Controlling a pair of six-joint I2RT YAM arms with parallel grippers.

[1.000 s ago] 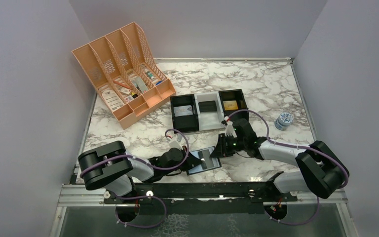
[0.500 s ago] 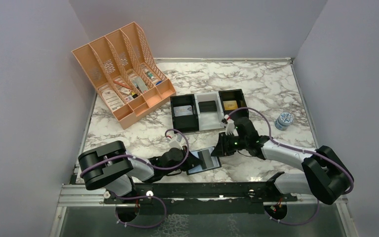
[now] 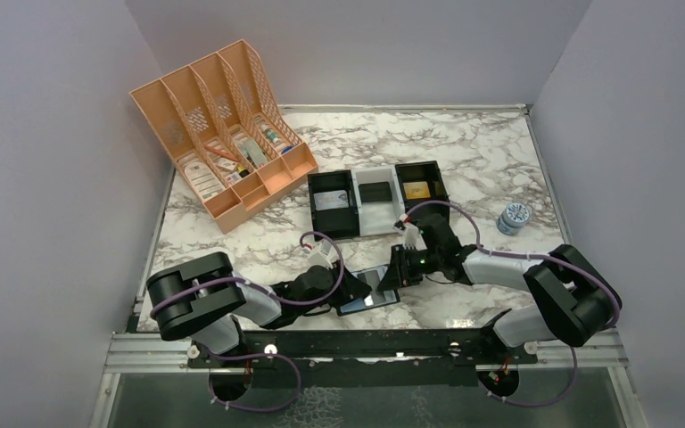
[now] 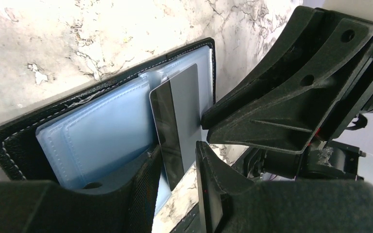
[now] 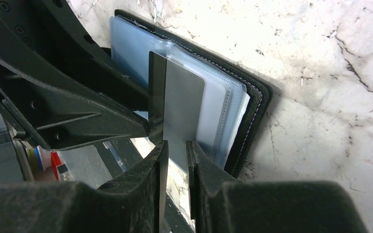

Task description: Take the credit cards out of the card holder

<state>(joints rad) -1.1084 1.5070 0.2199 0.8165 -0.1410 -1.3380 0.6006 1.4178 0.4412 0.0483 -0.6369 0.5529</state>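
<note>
Card holder lies open on the marble table, right gripper slightly open at the free end of the grey credit card half out of its inner slot, left gripper spread loosely about the same card, apparently to free it for extraction.

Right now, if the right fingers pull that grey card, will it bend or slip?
Probably stiff: the card looks flat, partly out of the wallet. Smooth face may slip if the right fingers pinch its edge. Likely light: thin.
</note>
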